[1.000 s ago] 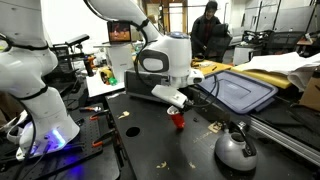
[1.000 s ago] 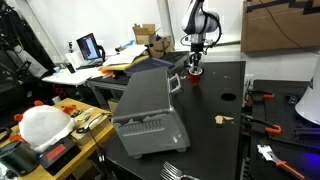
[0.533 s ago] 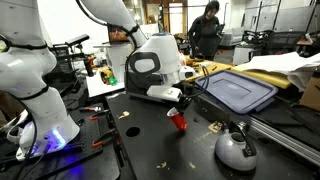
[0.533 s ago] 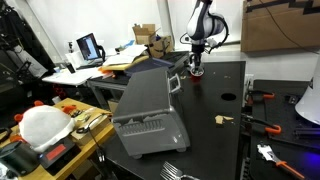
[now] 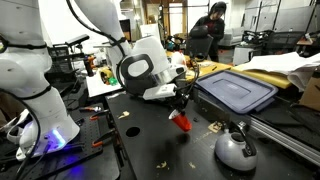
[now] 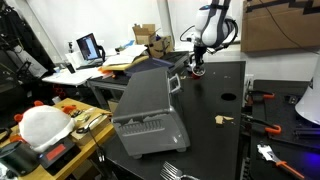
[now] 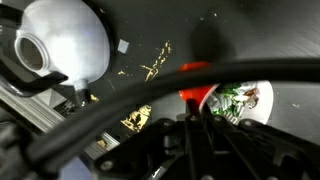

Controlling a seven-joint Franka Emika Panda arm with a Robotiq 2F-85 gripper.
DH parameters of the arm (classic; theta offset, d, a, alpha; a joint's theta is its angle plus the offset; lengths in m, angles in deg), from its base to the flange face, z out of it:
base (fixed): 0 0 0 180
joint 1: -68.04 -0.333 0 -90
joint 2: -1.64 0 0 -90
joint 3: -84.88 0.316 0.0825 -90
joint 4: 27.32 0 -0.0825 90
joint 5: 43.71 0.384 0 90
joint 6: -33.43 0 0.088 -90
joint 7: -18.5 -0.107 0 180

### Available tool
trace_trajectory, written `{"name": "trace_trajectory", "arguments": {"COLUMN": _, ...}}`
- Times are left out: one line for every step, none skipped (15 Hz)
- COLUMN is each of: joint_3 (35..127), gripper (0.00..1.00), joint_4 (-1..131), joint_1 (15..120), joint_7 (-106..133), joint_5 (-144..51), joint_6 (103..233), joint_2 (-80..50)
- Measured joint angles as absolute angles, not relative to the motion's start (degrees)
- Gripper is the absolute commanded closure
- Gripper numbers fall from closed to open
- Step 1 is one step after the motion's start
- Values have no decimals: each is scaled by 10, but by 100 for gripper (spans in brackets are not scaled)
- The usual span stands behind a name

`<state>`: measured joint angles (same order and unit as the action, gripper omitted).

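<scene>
In an exterior view: tool (image 5: 181, 104) clamped on tilted red object (image 5: 182, 122), just over worktop (image 5: 150, 150), left of grey dome (image 5: 235, 150).
In an exterior view: tool (image 6: 198, 68) with red object (image 6: 197, 74) at far end of worktop (image 6: 215, 100).
Wrist view: red object (image 7: 195, 95) at centre; a cable crossed it, jaws visible below.

Even indoor light; wrist view dim, blurred up close.

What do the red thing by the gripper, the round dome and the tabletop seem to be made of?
The red thing looks like glossy plastic, bright and uniformly coloured, though too blurred to be sure. The round dome seems metal or hard plastic: smooth, pale grey, with a broad sheen. The tabletop looks like matte black laminate or painted metal, flat with only dull glare.
</scene>
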<state>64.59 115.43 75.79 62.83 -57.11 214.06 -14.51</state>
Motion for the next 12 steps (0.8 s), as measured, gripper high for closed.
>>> {"name": "trace_trajectory", "arguments": {"joint_3": 606, "gripper": 99, "joint_4": 1159, "joint_1": 723, "joint_7": 619, "joint_5": -589, "joint_6": 2156, "joint_2": -146}}
{"name": "trace_trajectory", "arguments": {"joint_3": 566, "gripper": 99, "joint_4": 1164, "joint_1": 686, "joint_7": 615, "joint_5": -600, "joint_6": 2171, "joint_2": -148}}
{"name": "trace_trajectory", "arguments": {"joint_3": 529, "gripper": 99, "joint_4": 1168, "joint_1": 651, "joint_7": 613, "joint_5": -605, "joint_6": 2183, "joint_2": -151}}
{"name": "trace_trajectory", "arguments": {"joint_3": 494, "gripper": 99, "joint_4": 1170, "joint_1": 615, "joint_7": 613, "joint_5": -606, "joint_6": 2195, "joint_2": -156}}
{"name": "trace_trajectory", "arguments": {"joint_3": 462, "gripper": 99, "joint_4": 1173, "joint_1": 581, "joint_7": 613, "joint_5": -606, "joint_6": 2207, "joint_2": -163}}
{"name": "trace_trajectory", "arguments": {"joint_3": 433, "gripper": 99, "joint_4": 1176, "joint_1": 548, "joint_7": 613, "joint_5": -604, "joint_6": 2219, "joint_2": -172}}
{"name": "trace_trajectory", "arguments": {"joint_3": 408, "gripper": 99, "joint_4": 1179, "joint_1": 516, "joint_7": 613, "joint_5": -601, "joint_6": 2230, "joint_2": -182}}
{"name": "trace_trajectory", "arguments": {"joint_3": 384, "gripper": 99, "joint_4": 1182, "joint_1": 485, "joint_7": 613, "joint_5": -597, "joint_6": 2243, "joint_2": -194}}
{"name": "trace_trajectory", "arguments": {"joint_3": 364, "gripper": 99, "joint_4": 1185, "joint_1": 455, "joint_7": 613, "joint_5": -590, "joint_6": 2254, "joint_2": -206}}
{"name": "trace_trajectory", "arguments": {"joint_3": 347, "gripper": 99, "joint_4": 1189, "joint_1": 427, "joint_7": 613, "joint_5": -580, "joint_6": 2266, "joint_2": -219}}
{"name": "trace_trajectory", "arguments": {"joint_3": 333, "gripper": 99, "joint_4": 1194, "joint_1": 401, "joint_7": 613, "joint_5": -571, "joint_6": 2277, "joint_2": -232}}
{"name": "trace_trajectory", "arguments": {"joint_3": 320, "gripper": 99, "joint_4": 1198, "joint_1": 375, "joint_7": 613, "joint_5": -560, "joint_6": 2288, "joint_2": -245}}
